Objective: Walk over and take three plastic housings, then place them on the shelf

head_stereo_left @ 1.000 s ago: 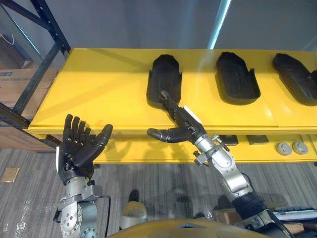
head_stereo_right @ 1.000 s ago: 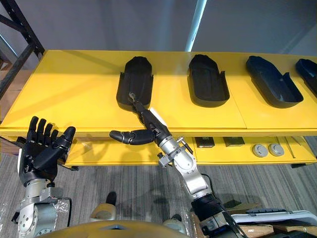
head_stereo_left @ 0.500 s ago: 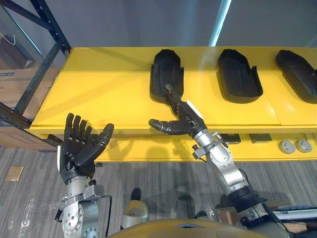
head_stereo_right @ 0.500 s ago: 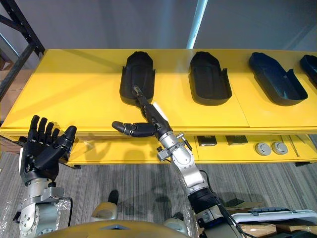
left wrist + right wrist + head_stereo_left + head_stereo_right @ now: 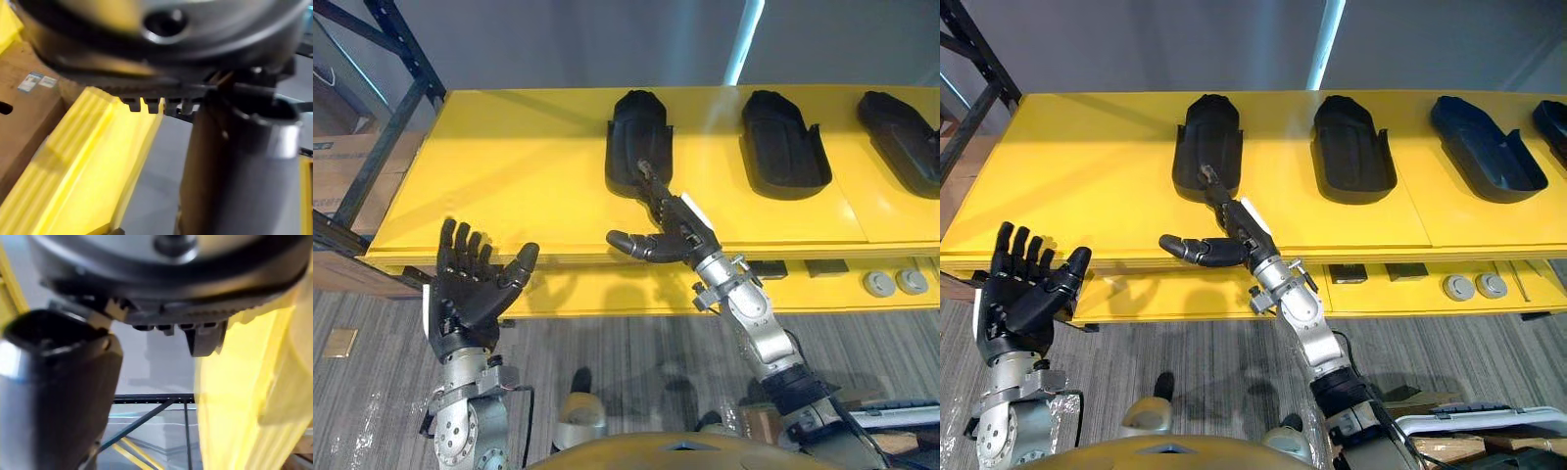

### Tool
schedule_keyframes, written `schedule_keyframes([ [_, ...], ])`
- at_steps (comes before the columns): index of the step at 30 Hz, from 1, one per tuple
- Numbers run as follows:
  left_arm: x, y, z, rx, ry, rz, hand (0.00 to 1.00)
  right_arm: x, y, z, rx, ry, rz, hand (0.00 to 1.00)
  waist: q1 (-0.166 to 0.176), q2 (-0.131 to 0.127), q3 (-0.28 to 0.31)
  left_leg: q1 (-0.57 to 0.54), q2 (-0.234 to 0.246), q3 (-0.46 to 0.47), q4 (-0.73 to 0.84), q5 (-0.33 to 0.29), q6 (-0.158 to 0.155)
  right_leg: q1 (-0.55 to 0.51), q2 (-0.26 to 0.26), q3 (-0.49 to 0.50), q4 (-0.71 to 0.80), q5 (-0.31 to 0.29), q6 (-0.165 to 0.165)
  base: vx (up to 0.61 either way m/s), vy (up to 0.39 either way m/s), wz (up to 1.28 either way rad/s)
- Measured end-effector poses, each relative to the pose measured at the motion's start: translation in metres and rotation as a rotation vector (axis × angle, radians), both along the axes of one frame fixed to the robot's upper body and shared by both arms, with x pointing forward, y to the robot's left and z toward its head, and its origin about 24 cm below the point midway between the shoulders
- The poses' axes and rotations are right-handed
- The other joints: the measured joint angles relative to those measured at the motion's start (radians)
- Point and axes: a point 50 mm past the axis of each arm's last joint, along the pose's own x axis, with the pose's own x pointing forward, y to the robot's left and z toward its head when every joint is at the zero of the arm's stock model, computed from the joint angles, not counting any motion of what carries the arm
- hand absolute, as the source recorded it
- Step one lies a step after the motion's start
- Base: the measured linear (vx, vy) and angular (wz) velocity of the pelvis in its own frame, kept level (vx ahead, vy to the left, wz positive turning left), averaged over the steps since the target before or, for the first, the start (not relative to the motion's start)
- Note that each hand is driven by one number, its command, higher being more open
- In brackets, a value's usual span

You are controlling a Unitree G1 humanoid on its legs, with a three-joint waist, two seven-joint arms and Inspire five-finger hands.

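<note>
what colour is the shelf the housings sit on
The shelf is bright yellow, clearest in the right eye view.

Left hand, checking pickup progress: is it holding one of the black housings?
No, the left hand is open, fingers spread upward, with nothing in its palm.

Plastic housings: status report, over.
Right hand open, fingers straight over the near end of the leftmost housing, not gripping. Left hand open, palm inward, short of the yellow shelf. Nothing in the way.
</note>
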Motion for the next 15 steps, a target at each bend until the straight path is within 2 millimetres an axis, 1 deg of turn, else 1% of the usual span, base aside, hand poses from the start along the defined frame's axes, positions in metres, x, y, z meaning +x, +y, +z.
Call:
schedule_keyframes([
  [2,0.001,0.000,0.007,0.042,-0.032,0.010,1.00,-0.013,-0.001,0.007,0.055,-0.021,0.020,1.00,-0.002,-0.005,-0.002,0.009,0.002,0.019,0.001,-0.006,-0.001,-0.007,0.000,0.021,0.000,0.001,0.001,0.00,0.018,-0.35],
  [4,0.008,-0.003,0.023,0.094,-0.107,-0.007,1.00,-0.027,-0.007,0.019,0.126,-0.059,0.036,1.00,-0.017,-0.017,-0.008,0.028,0.004,0.054,0.001,-0.015,0.000,-0.013,0.000,0.055,0.000,0.004,0.004,0.00,0.021,-0.41],
  [6,0.013,-0.006,0.035,0.136,-0.170,-0.024,1.00,-0.031,-0.013,0.025,0.171,-0.075,0.020,1.00,-0.033,-0.029,-0.016,0.044,0.007,0.079,0.002,-0.021,0.000,-0.017,0.001,0.079,0.000,0.004,0.005,-0.01,0.023,-0.43],
  [8,0.021,-0.009,0.050,0.170,-0.256,-0.063,1.00,-0.036,-0.024,0.032,0.234,-0.093,-0.033,1.00,-0.044,-0.043,-0.035,0.064,0.013,0.133,0.004,-0.035,-0.003,-0.037,0.006,0.133,0.001,0.009,0.005,-0.01,0.027,-0.70],
  [10,0.026,-0.012,0.060,0.194,-0.313,-0.095,1.00,-0.039,-0.031,0.036,0.273,-0.107,-0.104,1.00,-0.073,-0.054,-0.042,0.088,0.022,0.192,0.015,-0.053,-0.006,-0.051,0.016,0.190,0.000,0.017,0.000,-0.01,0.025,-0.79],
  [12,0.029,-0.015,0.063,0.195,-0.335,-0.118,1.00,-0.041,-0.041,0.035,0.292,-0.100,-0.182,1.00,-0.098,-0.053,-0.051,0.111,0.026,0.238,0.024,-0.070,-0.009,-0.060,0.022,0.237,-0.001,0.021,0.000,-0.01,0.035,-0.80],
  [13,0.031,-0.018,0.064,0.192,-0.346,-0.140,1.00,-0.042,-0.050,0.032,0.303,-0.087,-0.258,1.00,-0.117,-0.051,-0.059,0.127,0.028,0.277,0.026,-0.079,-0.010,-0.071,0.026,0.271,-0.002,0.026,0.000,0.00,0.054,-0.98],
  [14,0.034,-0.022,0.066,0.186,-0.361,-0.169,1.00,-0.047,-0.064,0.028,0.319,-0.064,-0.357,1.00,-0.137,-0.045,-0.063,0.140,0.031,0.318,0.035,-0.094,-0.014,-0.084,0.033,0.312,-0.003,0.033,0.000,0.01,0.055,-0.93],
  [15,0.035,-0.024,0.066,0.185,-0.368,-0.180,1.00,-0.049,-0.071,0.025,0.325,-0.052,-0.403,1.00,-0.144,-0.042,-0.064,0.145,0.032,0.338,0.038,-0.099,-0.014,-0.091,0.036,0.329,-0.004,0.035,0.001,0.01,0.038,-0.73],
])
